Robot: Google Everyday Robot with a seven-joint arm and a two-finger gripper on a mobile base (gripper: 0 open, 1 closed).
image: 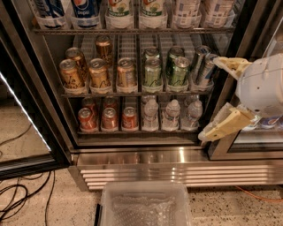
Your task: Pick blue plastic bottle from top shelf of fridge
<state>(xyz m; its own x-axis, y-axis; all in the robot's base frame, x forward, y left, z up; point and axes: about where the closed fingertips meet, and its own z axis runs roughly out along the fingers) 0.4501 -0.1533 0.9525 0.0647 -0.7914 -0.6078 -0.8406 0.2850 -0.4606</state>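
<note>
The fridge [146,165] stands open in front of me, with its ribbed steel base low in the view. The top shelf [132,31] runs along the upper edge, and only the bottles' lower halves show. Two bottles with pale blue-and-white labels [186,13] stand at its right end, and either could be the blue plastic bottle. My gripper [208,99] is at the right, in front of the door frame, level with the can rack and well below the top shelf. Its fingers [230,65] are spread wide, one above the other, and hold nothing.
Dark-blue Pepsi bottles [84,11] and green-labelled bottles [119,11] fill the rest of the top shelf. Gold cans [98,73] and green cans [152,71] stand on the middle rack. Red cans [109,118] and small water bottles [171,114] stand below. A clear bin [143,205] and cables [17,201] lie on the floor.
</note>
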